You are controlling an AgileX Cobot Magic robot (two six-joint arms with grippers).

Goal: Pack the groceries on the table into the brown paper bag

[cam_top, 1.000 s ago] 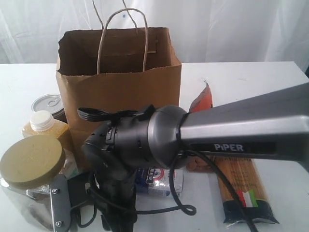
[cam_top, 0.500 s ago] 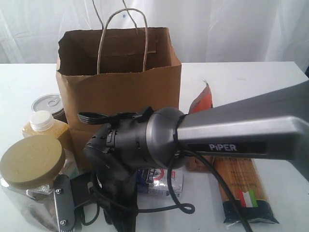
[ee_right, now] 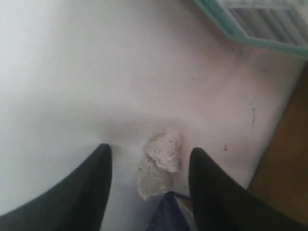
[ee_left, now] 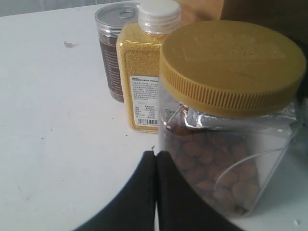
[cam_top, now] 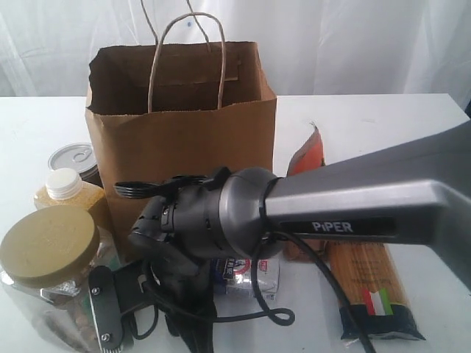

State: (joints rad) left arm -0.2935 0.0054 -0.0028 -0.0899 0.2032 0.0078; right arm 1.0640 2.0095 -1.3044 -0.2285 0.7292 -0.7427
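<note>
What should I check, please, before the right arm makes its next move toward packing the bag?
1. Brown paper bag stands upright with its mouth open: ok.
2. Right pincer is open, pointing down at the table: ok.
3. Right pincer is lined up on a grocery: cannot tell. A pale lump lies between its tips, and it may or may not be part of the carton.
4. Small blue-white carton is in plain sight: not ok, as the right arm covers much of it.
5. Left pincer is shut, empty and beside the tan-lidded jar: ok.
</note>
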